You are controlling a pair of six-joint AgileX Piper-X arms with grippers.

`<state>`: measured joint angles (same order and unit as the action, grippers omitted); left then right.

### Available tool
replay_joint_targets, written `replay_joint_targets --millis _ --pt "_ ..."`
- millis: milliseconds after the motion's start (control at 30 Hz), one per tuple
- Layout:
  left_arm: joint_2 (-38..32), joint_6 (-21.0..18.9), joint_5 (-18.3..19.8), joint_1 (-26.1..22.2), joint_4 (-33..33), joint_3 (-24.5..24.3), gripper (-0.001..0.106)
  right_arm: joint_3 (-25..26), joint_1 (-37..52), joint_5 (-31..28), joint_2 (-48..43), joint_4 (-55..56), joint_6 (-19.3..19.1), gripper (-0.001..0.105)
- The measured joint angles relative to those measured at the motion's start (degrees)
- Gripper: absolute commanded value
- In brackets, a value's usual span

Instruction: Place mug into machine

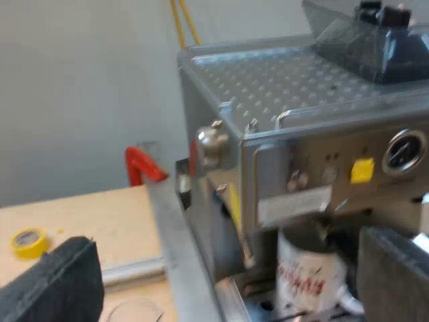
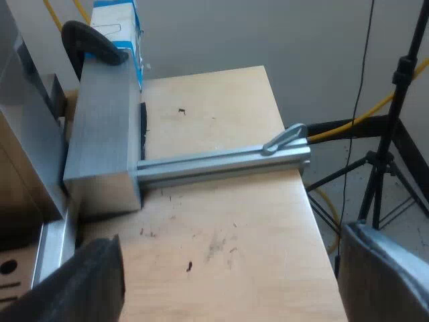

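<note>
My left gripper [image 1: 228,268] is spread wide and grasps nothing. The mug [image 1: 310,276], white with red lettering, stands inside the espresso machine [image 1: 268,107], under the spout. It is at about one o'clock from my left gripper and beyond its fingertips. One finger [image 1: 392,275] hides the mug's near edge, so I cannot tell whether the two touch.

My right gripper [image 2: 234,282] is likewise released and empty. It hangs over the wooden table [image 2: 228,100], with a metal rail [image 2: 221,164] at twelve o'clock from it, well apart from the machine's front.

I judge the placing itself done: the mug is upright in its spot and nothing grips it. What remains is getting clear. The next move calls for drawing my left gripper straight back toward six o'clock, fingers kept wide. No sideways drift, or the finger by the mug could nudge it off its place under the spout.
</note>
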<state>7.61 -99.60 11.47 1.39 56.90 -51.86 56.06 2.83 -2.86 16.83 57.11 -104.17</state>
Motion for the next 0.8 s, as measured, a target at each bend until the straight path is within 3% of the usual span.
replay_joint_targets --millis 200,400,500,733,800 --pt "-8.52 0.87 -6.18 0.00 9.13 -0.35 0.078 -5.14 0.00 0.00 -12.43 2.40 0.00 0.068" --pt "-8.61 1.00 -10.53 0.00 16.02 0.28 0.078 -8.40 0.00 -0.23 -17.22 4.78 4.52 0.068" --pt "-8.47 1.00 -12.04 0.00 20.98 0.57 0.078 -9.59 0.00 0.06 -17.23 5.46 5.01 0.068" --pt "-8.57 1.38 -15.15 0.00 17.04 5.15 0.078 -15.39 0.00 0.22 -17.23 1.00 5.00 0.068" --pt "-8.57 1.38 -15.20 0.00 11.42 7.83 0.078 -17.42 0.00 0.22 -17.23 -1.03 4.29 0.068"
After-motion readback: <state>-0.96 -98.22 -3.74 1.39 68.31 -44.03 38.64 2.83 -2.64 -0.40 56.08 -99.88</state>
